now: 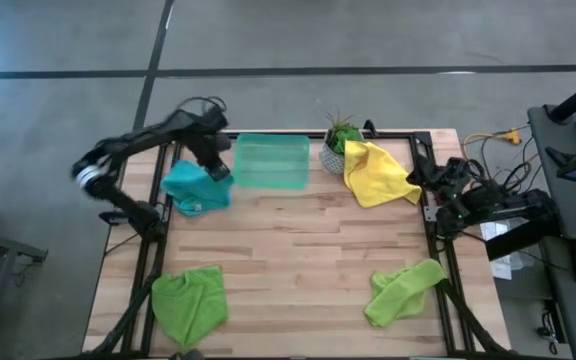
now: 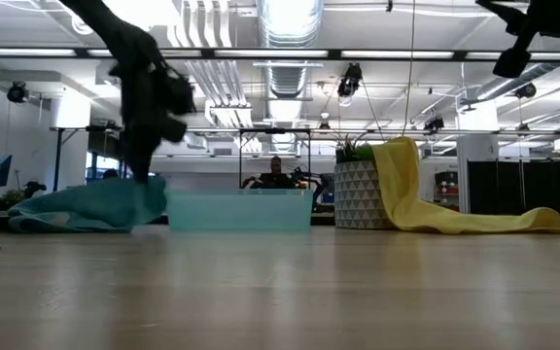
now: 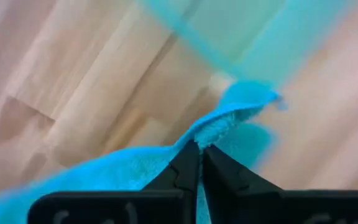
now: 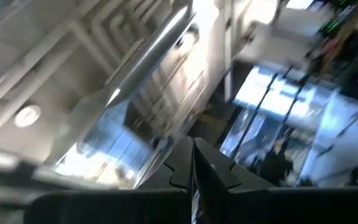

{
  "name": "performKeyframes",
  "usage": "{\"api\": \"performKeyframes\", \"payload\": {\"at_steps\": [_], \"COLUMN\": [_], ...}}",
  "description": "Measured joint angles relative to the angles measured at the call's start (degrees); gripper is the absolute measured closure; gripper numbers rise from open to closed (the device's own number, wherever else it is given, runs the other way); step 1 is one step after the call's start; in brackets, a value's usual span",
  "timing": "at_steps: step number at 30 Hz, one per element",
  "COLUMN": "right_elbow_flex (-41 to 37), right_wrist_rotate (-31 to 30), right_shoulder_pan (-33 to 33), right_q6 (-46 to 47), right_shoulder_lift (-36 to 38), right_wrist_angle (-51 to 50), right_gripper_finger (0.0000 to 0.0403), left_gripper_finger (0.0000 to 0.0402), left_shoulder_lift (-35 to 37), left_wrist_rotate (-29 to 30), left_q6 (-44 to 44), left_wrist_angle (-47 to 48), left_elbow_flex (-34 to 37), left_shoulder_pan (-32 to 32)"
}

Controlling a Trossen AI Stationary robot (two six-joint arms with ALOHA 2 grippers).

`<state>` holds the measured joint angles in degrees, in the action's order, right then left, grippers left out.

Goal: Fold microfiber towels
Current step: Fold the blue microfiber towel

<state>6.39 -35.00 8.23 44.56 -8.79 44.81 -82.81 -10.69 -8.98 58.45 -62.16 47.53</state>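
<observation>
At the far left of the table, the left gripper [image 3: 199, 163] has its two dark fingers pressed together on a raised fold of the teal-blue towel [image 1: 198, 187], pinching the cloth between the tips. That towel lies rumpled in a low heap on the wooden table [image 1: 298, 250], just beside the translucent green tray [image 1: 271, 162], which sits to its right in the high view. Its pile looks soft and fuzzy, with a curled edge standing up beyond the fingertips in the left wrist view.

Above the table's far right part, the right gripper [image 4: 193, 163] has its fingers together on nothing and points up toward the ceiling ducts.

Four towels can be counted. Besides the teal-blue one, a yellow towel [image 1: 378, 172] drapes from a small potted plant [image 1: 340, 143] at the far edge and trails onto the table. A lime green towel [image 1: 189, 304] lies bunched near the front left corner. A second lime green towel [image 1: 402, 290] lies crumpled and stretched long near the front right. None lies flat or neatly folded, and the four are well apart from one another.

One tray and one potted plant stand on the table. No readable writing or label shows on any cloth or on the tray.
</observation>
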Motion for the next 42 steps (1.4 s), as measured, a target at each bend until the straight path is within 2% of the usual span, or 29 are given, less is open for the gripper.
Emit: {"api": "performKeyframes", "payload": {"at_steps": [3,6,11,16,19,23,28,31,35,39,42], "right_elbow_flex": [1.1,4.3,13.1,25.8,34.2,47.4,64.1,71.7,76.6,76.8,75.9], "right_wrist_rotate": [4.1,5.4,5.5,5.5,7.7,15.9,26.0,26.4,24.3,24.3,24.5], "right_shoulder_pan": [0.0,0.0,0.0,0.0,-0.3,-2.2,-5.4,-6.3,-6.3,-6.2,-5.5], "right_q6": [2.1,-0.3,-15.2,-25.5,-28.4,-30.7,-32.6,-33.7,-35.3,-33.8,-33.6], "right_shoulder_lift": [-3.2,-8.9,-21.7,-35.6,-43.3,-51.5,-60.9,-64.9,-67.3,-67.4,-66.7], "right_wrist_angle": [0.0,0.0,-0.1,-4.0,-11.4,-25.7,-49.1,-60.7,-70.0,-73.4,-74.8], "right_gripper_finger": [0.0394,0.0394,0.0394,0.0394,0.0394,0.0392,0.0362,0.0321,0.0249,0.0187,0.0157], "left_gripper_finger": [0.0401,0.0401,0.0401,0.0401,0.0401,0.0401,0.0401,0.0402,0.0402,0.0402,0.0402], "left_shoulder_lift": [10.9,20.8,33.5,37.9,36.5,30.4,21.0,15.9,11.9,10.6,10.6], "left_wrist_rotate": [-7.0,-9.3,-7.1,-0.5,5.9,12.6,14.2,15.0,15.4,15.6,15.7], "left_q6": [8.5,19.7,36.2,48.0,50.4,50.5,50.4,50.3,49.2,47.5,47.4], "left_wrist_angle": [-5.0,-12.7,-28.2,-47.1,-58.7,-68.1,-77.4,-82.9,-83.9,-84.2,-84.1], "left_elbow_flex": [0.3,1.3,4.2,7.5,9.2,8.5,5.7,3.7,0.4,-2.1,-2.6], "left_shoulder_pan": [-1.1,-3.2,-7.9,-16.0,-22.5,-31.0,-37.5,-40.2,-42.2,-42.9,-42.9]}}
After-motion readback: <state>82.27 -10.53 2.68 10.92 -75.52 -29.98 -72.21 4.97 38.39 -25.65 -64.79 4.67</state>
